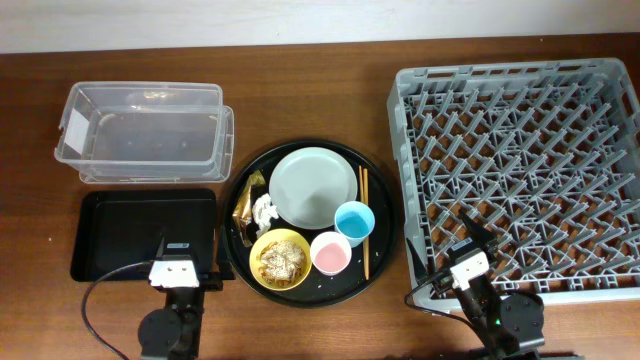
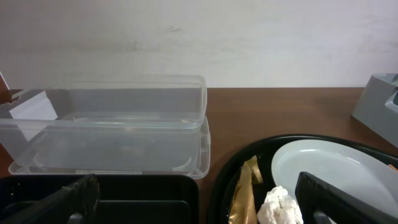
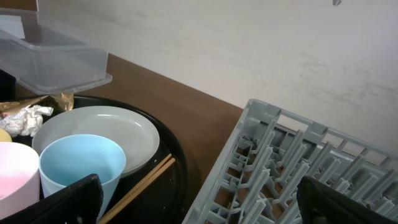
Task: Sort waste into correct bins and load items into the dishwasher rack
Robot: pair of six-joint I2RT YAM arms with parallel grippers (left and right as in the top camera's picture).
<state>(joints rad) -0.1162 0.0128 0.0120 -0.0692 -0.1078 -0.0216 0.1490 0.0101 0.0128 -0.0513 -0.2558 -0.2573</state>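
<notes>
In the overhead view the fingers of the left gripper (image 2: pixel 198 184) are dark against the shallow black tray (image 1: pixel 130 235) and hard to make out. Both arm bases are cut off by the lower edge. The left wrist view shows only the top of the crumpled tissue (image 2: pixel 278 204) and gold-brown wrapper (image 2: pixel 247 186), cropped at the bottom. One finger covers part of the pale plate (image 2: pixel 323 162). The cups and the bowl fall outside that view. In the right wrist view the pink cup (image 3: pixel 13 171) is cut by the left edge, and the chopsticks (image 3: pixel 146 182) run down behind a finger.

Both arms are low at the near edge of the bench (image 1: pixel 300 100), pointing away from their bases. The left gripper is over the near right corner of the black tray. Its fingers are spread wide with nothing between them. The clear tub (image 1: pixel 150 135) lies ahead of it, and the round black tray (image 1: pixel 385 230) is just to its right. The right gripper (image 3: pixel 200 183) is at the near left corner of the dishwasher rack (image 1: pixel 515 70), also spread wide and holding nothing.

On the round tray, left of the right gripper, sit the plate, the blue cup (image 1: pixel 354 220), the pink cup and the yellow bowl (image 1: pixel 256 275) holding food scraps (image 1: pixel 282 258). The tissue and wrapper lie beside the plate.
</notes>
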